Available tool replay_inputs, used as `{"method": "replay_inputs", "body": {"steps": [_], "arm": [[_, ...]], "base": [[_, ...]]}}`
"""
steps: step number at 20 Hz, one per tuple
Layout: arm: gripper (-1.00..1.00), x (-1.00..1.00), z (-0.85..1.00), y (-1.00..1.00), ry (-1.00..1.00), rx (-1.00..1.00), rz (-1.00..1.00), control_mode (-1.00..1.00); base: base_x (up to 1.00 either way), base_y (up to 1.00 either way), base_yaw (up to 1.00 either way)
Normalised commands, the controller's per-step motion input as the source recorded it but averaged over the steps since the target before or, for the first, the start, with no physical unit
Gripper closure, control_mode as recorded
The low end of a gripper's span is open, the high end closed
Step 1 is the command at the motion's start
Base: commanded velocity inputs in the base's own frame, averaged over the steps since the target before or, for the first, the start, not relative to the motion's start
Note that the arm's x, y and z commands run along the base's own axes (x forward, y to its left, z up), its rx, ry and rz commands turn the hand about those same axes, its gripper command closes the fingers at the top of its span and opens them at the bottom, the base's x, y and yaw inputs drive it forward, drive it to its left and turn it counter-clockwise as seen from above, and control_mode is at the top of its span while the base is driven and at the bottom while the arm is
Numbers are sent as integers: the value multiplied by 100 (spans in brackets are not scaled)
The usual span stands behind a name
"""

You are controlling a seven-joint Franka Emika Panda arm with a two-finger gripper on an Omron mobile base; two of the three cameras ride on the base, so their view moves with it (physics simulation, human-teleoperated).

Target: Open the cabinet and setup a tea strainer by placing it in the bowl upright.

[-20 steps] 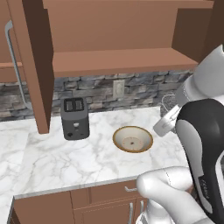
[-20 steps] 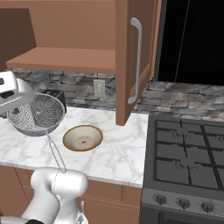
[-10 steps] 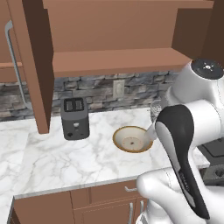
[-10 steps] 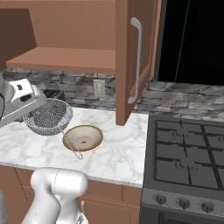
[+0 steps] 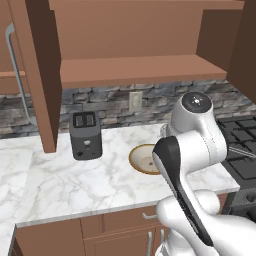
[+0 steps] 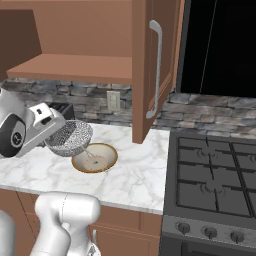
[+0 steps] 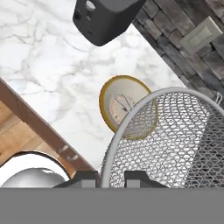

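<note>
Mesh fills most of what I see along my fingers: the tea strainer [image 7: 175,140] sits clamped between my two dark fingertips [image 7: 85,178], its silver rim curving up and over from right beside them. My gripper [image 7: 111,179] is clenched on it, jaws nearly together.

From the right base view, the strainer [image 6: 69,138] hangs in the air at the end of my white hand, tilted, with its mesh cup just above and to the left of the bowl [image 6: 95,157]. A thin bit of its wire shows in front of the bowl's beige inside. Whether the metal actually touches the bowl I cannot tell.

The bowl [image 7: 124,107] rests on the marble counter [image 5: 60,175], brown rim showing, partly behind the mesh in my hand view. In the left base view my own arm covers its right side [image 5: 140,159].

The dark grey toaster [image 5: 86,135] stands on the counter to the left of the bowl, near the stone backsplash. The cabinet [image 6: 152,65] above is open, both doors swung out, its bare shelf [image 5: 135,70] exposed. A gas stove [image 6: 215,175] sits to the right of the counter.
</note>
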Motion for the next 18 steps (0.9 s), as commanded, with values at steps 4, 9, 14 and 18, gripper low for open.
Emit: {"method": "replay_inputs", "body": {"steps": [4,9,14,18], "arm": [[100,66,-39,0,4,0,4,-100],[100,69,-39,0,13,0,6,-100],[100,65,-52,0,15,0,6,-100],[100,48,-55,0,10,-5,2,-100]], "base": [[0,0,0],[0,0,0],[0,0,0],[0,0,0]]}}
